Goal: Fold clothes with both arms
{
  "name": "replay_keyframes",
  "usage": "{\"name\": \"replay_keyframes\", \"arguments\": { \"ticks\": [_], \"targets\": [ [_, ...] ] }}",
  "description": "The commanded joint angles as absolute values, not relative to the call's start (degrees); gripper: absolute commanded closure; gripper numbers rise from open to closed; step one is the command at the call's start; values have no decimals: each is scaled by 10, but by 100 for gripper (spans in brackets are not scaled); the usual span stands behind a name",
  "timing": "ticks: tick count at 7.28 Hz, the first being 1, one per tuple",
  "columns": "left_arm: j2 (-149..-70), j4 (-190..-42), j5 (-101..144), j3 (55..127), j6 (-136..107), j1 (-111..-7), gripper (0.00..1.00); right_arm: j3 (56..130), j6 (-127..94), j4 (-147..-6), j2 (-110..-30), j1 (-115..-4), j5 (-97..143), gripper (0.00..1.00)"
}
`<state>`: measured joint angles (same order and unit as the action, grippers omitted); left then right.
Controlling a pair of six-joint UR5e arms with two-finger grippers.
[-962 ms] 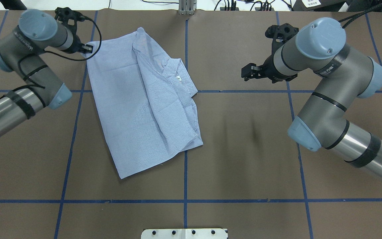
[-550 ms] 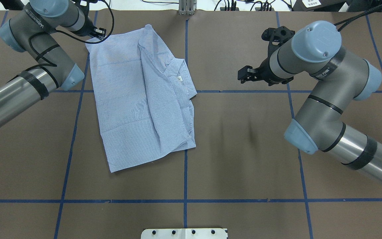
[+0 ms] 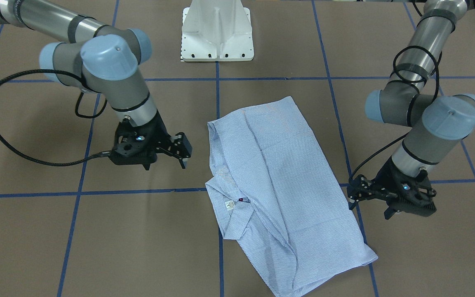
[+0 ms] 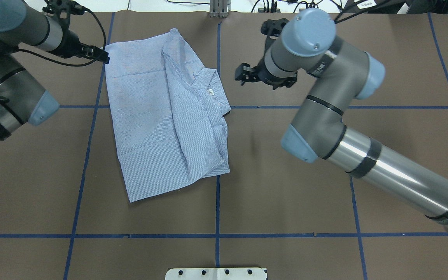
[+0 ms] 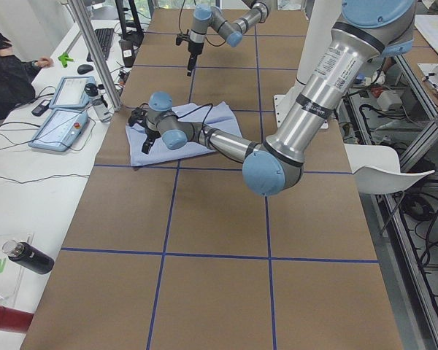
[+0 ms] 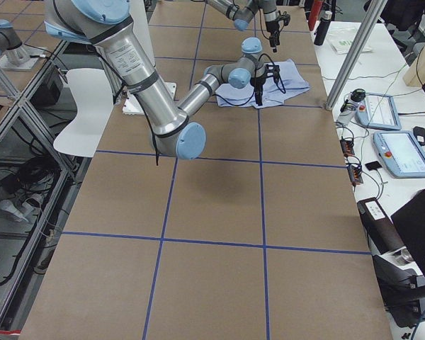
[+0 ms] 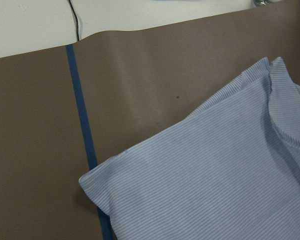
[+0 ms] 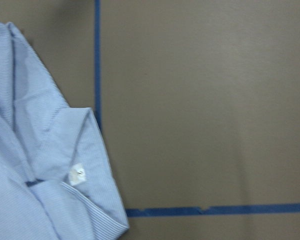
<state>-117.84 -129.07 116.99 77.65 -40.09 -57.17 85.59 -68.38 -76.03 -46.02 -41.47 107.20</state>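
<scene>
Brown paper ruled with blue tape (image 4: pixel 217 202) covers the table (image 4: pixel 286 175), where a striped blue-and-white shirt (image 4: pixel 150 116) lies flat, left of centre from the robot's side. It is already narrowed into a rough oblong, with its collar (image 4: pixel 208 83) and white neck label (image 4: pixel 210 91) turned toward the robot's right. The left gripper (image 4: pixel 104 57) hovers just beside the shirt's far left corner. Its wrist camera shows that corner lying loose on the paper, so it holds nothing, and its fingers are parted. The right gripper (image 4: pixel 239 75) hangs near the collar side, clear of the cloth, fingers spread and empty. By the look of it, the work stands between folds: the lengthwise tucks are in, the crosswise fold not yet made. The next move likely calls for the right gripper to move over the shirt's collar side while the left draws away, without dragging the shirt askew.
</scene>
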Motion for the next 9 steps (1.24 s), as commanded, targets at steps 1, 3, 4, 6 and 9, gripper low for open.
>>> {"name": "replay_keyframes", "arguments": {
  "ticks": [1, 3, 4, 6, 9],
  "targets": [
    [-1108, -1291, 1174, 855, -402, -572, 0, 699, -632, -715, -330, -390, 1036, 2],
    [-1064, -1290, 1180, 902, -402, -572, 0, 617, -549, -714, -267, -374, 1004, 2],
    [-1048, -1290, 1193, 920, -403, -572, 0, 567, -524, -712, -232, -360, 980, 4],
    [-1034, -1290, 1195, 937, -408, -573, 0, 445, -491, -625, -183, -321, 888, 15],
    [-1020, -1290, 1206, 956, -423, -572, 0, 392, -429, -622, -163, -309, 834, 40]
  ]
}}
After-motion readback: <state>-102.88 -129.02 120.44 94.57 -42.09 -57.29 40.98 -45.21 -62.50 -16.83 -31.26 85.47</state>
